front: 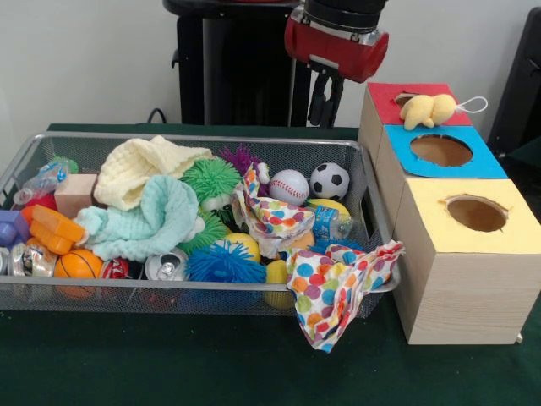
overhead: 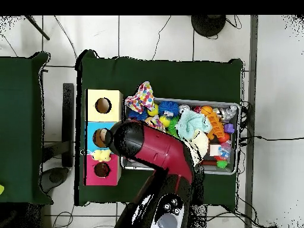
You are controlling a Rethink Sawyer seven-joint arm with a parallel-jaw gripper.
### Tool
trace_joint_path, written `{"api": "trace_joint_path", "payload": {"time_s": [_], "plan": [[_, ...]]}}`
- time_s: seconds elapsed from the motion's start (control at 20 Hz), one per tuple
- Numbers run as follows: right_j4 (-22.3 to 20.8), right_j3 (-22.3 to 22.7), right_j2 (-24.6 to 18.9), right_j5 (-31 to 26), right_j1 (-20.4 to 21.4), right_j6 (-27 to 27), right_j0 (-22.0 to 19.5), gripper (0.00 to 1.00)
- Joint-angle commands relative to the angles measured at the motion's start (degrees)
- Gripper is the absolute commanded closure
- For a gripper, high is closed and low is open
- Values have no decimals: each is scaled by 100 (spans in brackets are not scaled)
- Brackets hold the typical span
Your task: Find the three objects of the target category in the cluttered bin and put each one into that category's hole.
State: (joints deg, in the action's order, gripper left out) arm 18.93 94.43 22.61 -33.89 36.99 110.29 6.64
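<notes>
A yellow plush toy [front: 428, 110] [overhead: 102, 155] with a white string loop lies on the red-topped box [front: 382, 95], right beside its hole and not inside it. My gripper [front: 326, 101] hangs raised just left of that box, above the bin's far right corner. It is closed and holds nothing. In the overhead view the arm's head [overhead: 127, 139] covers the gripper. The wire mesh bin [front: 203, 138] [overhead: 233, 107] is packed with toys, balls and cloths.
A blue-topped box [front: 489, 166] and a yellow-topped box [front: 461, 271] stand in line with the red one. A polka-dot cloth [front: 338, 288] hangs over the bin's front right corner. Inside lie a baseball [front: 289, 187], soccer ball [front: 329, 180], mint cloth [front: 148, 220], cream cloth [front: 144, 165] and can [front: 166, 267].
</notes>
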Motion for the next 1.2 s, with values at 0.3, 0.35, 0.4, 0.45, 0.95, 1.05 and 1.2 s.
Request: {"api": "trace_joint_path", "payload": {"time_s": [0.3,0.35,0.4,0.45,0.95,1.05,1.2], "plan": [[-865,-343,-530,-613,444,-213,-339,100],[-890,-452,-535,-734,442,-163,-339,100],[-912,-592,-524,-901,433,-94,-325,100],[-910,-731,-550,-1092,431,-36,-334,100],[-711,-1413,-905,-2055,444,299,-347,100],[-639,-1405,-975,-1943,381,431,-302,100],[-591,-1436,-1040,-1839,289,605,-235,100]]}}
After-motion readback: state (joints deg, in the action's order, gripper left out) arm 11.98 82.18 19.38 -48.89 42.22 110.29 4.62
